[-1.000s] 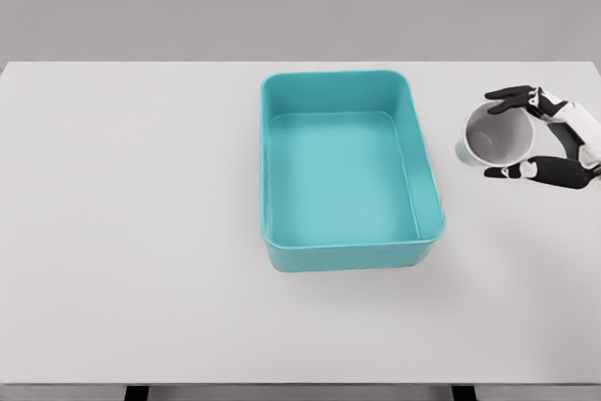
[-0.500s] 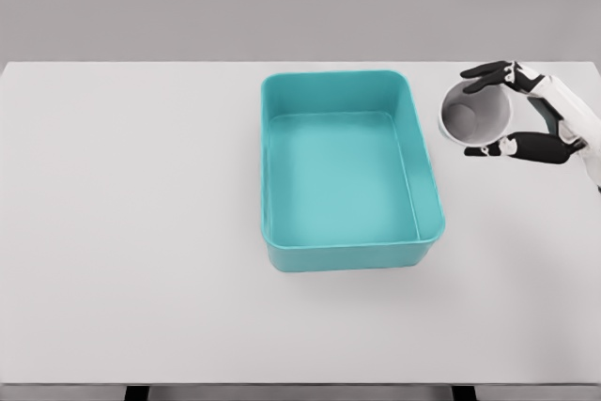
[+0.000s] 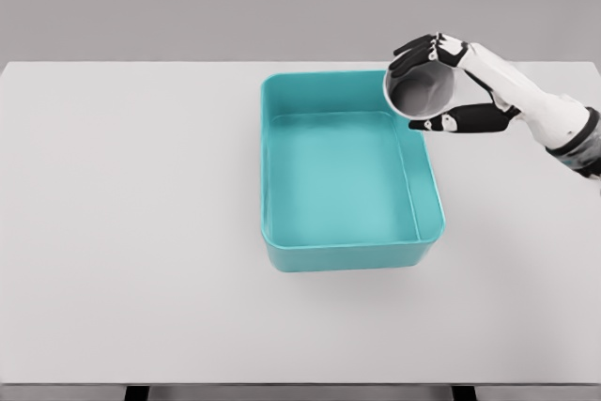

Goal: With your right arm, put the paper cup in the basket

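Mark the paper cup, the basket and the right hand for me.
paper cup (image 3: 420, 93), head view, inside of its open mouth.
basket (image 3: 340, 176), head view, bare teal floor.
right hand (image 3: 470, 91), head view, palm behind the cup.

Basket (image 3: 282, 185): uniform teal, plain, no pattern; inner floor a slightly lighter teal than the walls.

Paper cup (image 3: 421, 91): white outside, interior in grey shade, rim pale. No print visible.

Right hand (image 3: 449, 82): white shell on the back of the hand, black fingers (image 3: 413, 47) and black thumb with small white joint patches. Forearm white, with a dark grey band at the picture's right edge.

Table (image 3: 131, 232): flat off-white, unmarked. Backdrop behind it: plain mid grey.
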You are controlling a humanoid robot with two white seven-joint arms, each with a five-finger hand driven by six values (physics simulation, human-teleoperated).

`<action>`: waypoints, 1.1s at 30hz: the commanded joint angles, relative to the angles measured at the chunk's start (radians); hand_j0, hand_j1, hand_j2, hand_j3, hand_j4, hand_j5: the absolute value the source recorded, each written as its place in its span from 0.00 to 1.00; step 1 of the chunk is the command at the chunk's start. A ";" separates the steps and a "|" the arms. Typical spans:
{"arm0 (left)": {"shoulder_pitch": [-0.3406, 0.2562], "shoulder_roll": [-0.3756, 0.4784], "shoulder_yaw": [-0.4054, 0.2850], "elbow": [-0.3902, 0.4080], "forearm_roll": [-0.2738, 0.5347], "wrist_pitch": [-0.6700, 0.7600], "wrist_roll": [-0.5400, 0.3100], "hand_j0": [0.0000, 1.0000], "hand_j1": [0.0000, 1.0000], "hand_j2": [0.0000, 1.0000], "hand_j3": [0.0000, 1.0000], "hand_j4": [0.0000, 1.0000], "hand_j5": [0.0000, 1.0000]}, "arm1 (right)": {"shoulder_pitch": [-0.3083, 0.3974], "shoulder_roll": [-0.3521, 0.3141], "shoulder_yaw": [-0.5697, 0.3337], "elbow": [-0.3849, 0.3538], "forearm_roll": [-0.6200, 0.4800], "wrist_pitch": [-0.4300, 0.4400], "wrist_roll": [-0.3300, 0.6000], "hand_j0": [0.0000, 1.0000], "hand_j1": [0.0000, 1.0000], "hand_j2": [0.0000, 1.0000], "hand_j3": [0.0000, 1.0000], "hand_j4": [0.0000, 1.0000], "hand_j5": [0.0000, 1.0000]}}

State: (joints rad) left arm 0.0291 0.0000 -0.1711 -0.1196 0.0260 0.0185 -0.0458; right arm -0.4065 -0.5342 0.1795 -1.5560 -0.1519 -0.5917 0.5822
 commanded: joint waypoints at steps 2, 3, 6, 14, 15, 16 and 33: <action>0.000 0.000 -0.001 0.000 0.000 0.000 0.000 1.00 1.00 1.00 1.00 1.00 1.00 | -0.021 0.022 0.051 0.001 0.051 0.001 0.001 0.61 0.61 0.61 0.61 0.61 0.61; 0.000 0.000 -0.001 0.000 0.000 0.000 0.000 1.00 1.00 1.00 1.00 1.00 1.00 | -0.031 0.022 0.063 -0.001 0.064 0.001 0.001 0.61 0.61 0.61 0.61 0.61 0.61; 0.000 0.000 -0.001 0.000 0.000 0.001 0.000 1.00 1.00 1.00 1.00 1.00 1.00 | -0.048 0.022 0.089 -0.003 0.109 -0.008 0.001 0.61 0.61 0.61 0.61 0.61 0.61; 0.000 0.000 0.001 0.000 0.000 0.001 0.000 1.00 1.00 1.00 1.00 1.00 1.00 | -0.138 0.016 0.199 -0.003 0.172 -0.013 0.029 0.88 0.88 0.88 0.88 0.88 0.88; 0.000 0.000 -0.001 0.000 0.000 0.000 0.000 1.00 1.00 1.00 1.00 1.00 1.00 | -0.141 0.011 0.206 -0.003 0.175 -0.013 0.029 0.93 0.93 0.93 0.93 0.93 0.93; 0.000 0.000 0.001 0.000 0.000 0.000 0.000 1.00 1.00 1.00 1.00 1.00 1.00 | -0.143 0.010 0.207 -0.004 0.175 -0.013 0.029 0.97 0.97 0.97 0.97 0.97 0.97; 0.000 0.000 -0.001 0.000 0.000 0.000 0.000 1.00 1.00 1.00 1.00 1.00 1.00 | -0.149 -0.027 0.192 -0.042 0.175 0.000 0.029 0.99 0.99 0.99 0.99 0.99 0.99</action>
State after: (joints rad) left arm 0.0291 -0.0001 -0.1711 -0.1197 0.0260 0.0185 -0.0458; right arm -0.5507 -0.5458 0.3788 -1.5900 0.0383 -0.5954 0.6114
